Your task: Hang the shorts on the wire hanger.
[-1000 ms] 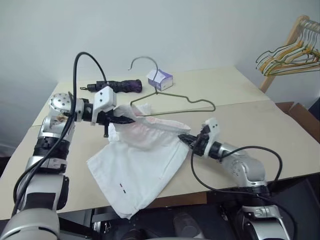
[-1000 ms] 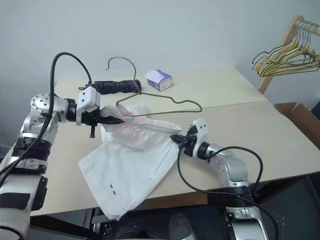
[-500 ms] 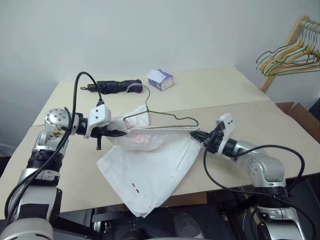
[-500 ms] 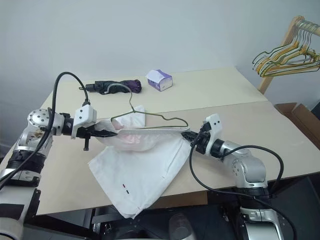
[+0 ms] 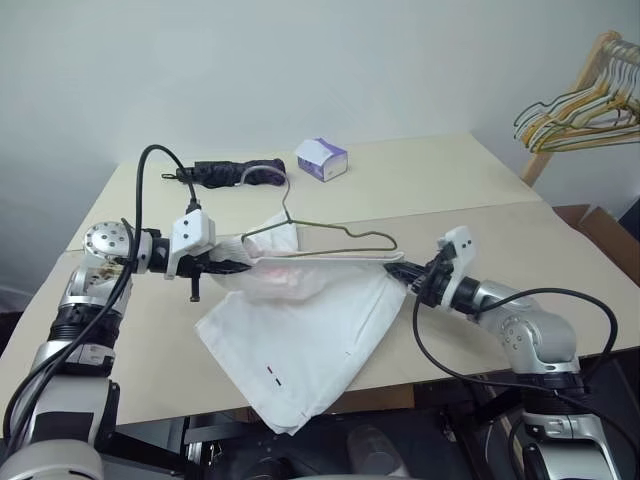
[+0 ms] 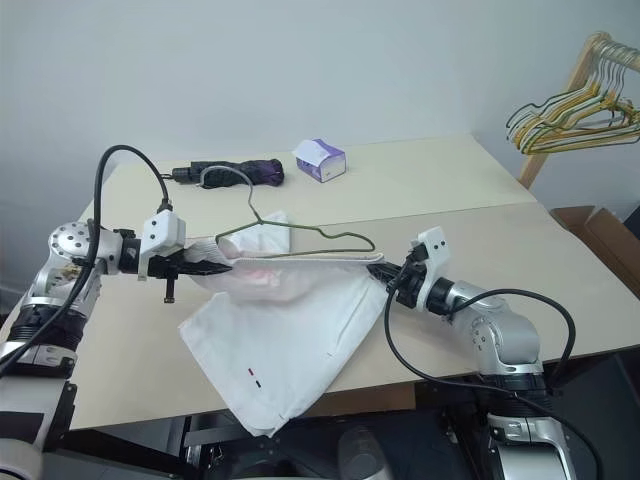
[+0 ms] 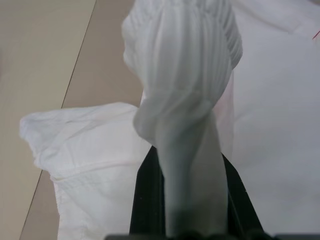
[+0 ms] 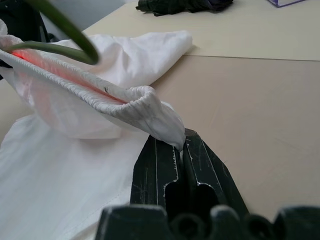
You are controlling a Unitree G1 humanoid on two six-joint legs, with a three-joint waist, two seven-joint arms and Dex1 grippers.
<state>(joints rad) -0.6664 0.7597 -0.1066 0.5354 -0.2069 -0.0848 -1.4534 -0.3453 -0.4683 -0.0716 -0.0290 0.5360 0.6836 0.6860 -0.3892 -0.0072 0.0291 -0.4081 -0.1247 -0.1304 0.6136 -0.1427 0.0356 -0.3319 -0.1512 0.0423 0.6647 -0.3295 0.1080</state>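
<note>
The shorts (image 5: 300,340) sit in the middle of the frame, their gathered waistband stretched taut between the two hands while the legs drape down onto the surface (image 5: 480,190) and over its near edge. The left hand (image 5: 243,267) pinches the waistband's left end; the right hand (image 5: 395,268) pinches its right end. The wire hanger (image 5: 325,235) rests along the stretched waistband, hook pointing toward the upper left.
</note>
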